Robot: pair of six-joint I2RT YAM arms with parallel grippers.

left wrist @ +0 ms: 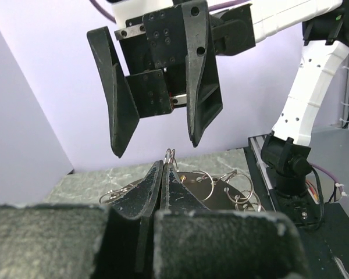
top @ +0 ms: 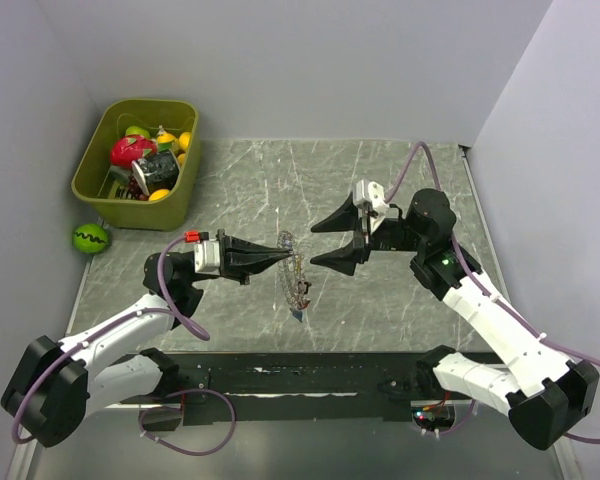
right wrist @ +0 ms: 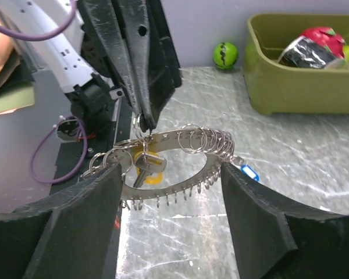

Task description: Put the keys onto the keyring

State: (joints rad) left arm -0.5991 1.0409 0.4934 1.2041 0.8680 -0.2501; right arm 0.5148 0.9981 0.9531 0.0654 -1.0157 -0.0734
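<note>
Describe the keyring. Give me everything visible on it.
The keyring is a flat, silvery metal hoop with holes around its rim, many of them threaded with small wire split rings. A key with a yellow tag hangs beneath it, and a blue tag dangles at one side. The left gripper holds it roughly upright above the table, shut on one small ring at its edge. The open right gripper faces it without touching.
</note>
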